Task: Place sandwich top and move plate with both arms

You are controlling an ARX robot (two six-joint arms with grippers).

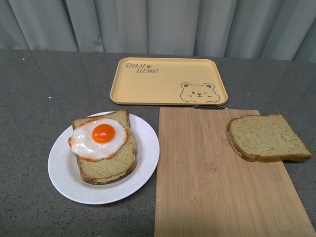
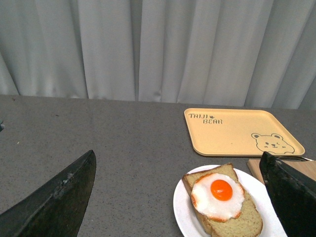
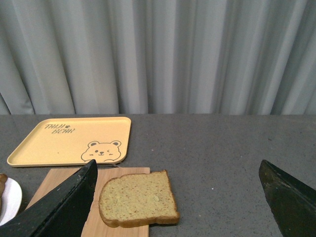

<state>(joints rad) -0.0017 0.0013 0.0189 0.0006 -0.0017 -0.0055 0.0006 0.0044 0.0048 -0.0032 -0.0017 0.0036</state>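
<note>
Front view: the sandwich top [image 1: 266, 138] is seen lying flat on the far right corner of the wooden board [image 1: 207, 177], with its right part overhanging the board's side edge. The plate [image 1: 64, 173] is set just beside the board's left edge, and a second bread slice [image 1: 111, 165] topped with a fried egg [image 1: 98, 137] is carried on it. A yellow bear tray [image 1: 163, 81] is laid just beyond the board's far edge. Board, plate and tray are all borne by a grey speckled tabletop [image 1: 39, 98], which is closed off beyond the tray by a pale pleated curtain [image 1: 158, 24].

In the left wrist view the left gripper [image 2: 177, 155] is held released, its dark fingers [image 2: 54, 202] spread wide above the tabletop on the plate's side of the board, gripping nothing. In the right wrist view the right gripper [image 3: 177, 163] is likewise spread wide and empty, and the sandwich top is framed between its fingers [image 3: 59, 207], untouched.
</note>
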